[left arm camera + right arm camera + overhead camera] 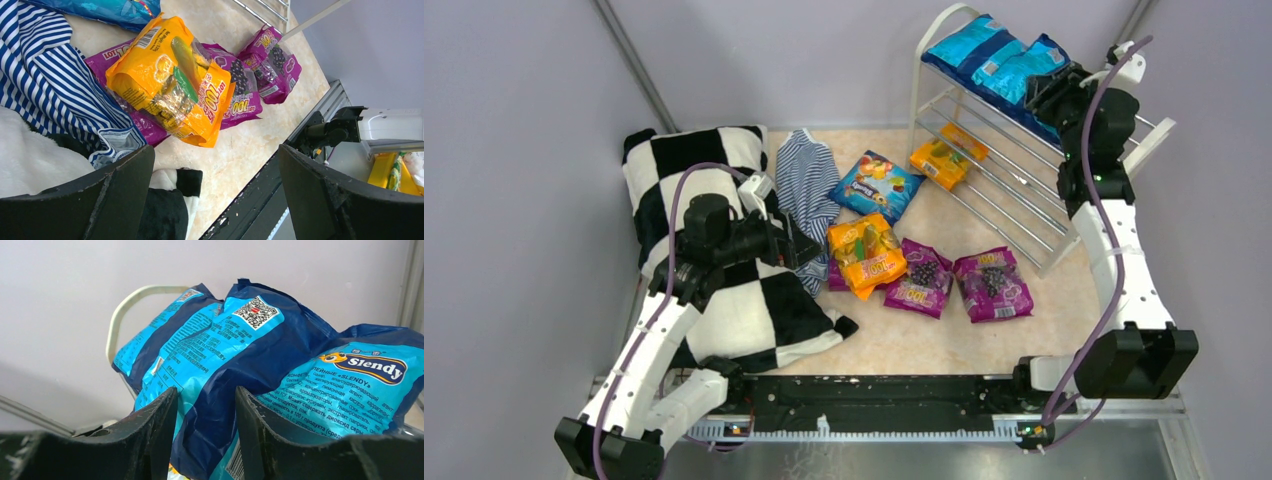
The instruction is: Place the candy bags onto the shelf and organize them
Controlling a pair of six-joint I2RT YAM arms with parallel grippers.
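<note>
Well, the left gripper hangs low by the pillow, with its jaws wide apart and nothing in them. Below the jaws lies the striped cloth. Right in front of them an orange bag lies on the table, on top of a purple bag. Two more purple bags lie beside it, farther from the jaws and to the right. A blue bag lies flat past the orange one. Next comes the shelf, with a second orange bag on its lower rods. The top blue bags lie in a row on the top rods. The right gripper is up there with them. One blue bag's dark edge fills the small gap between its jaws, but I cannot tell if they pinch it. Another top bag lies just left of the jaws.
</note>
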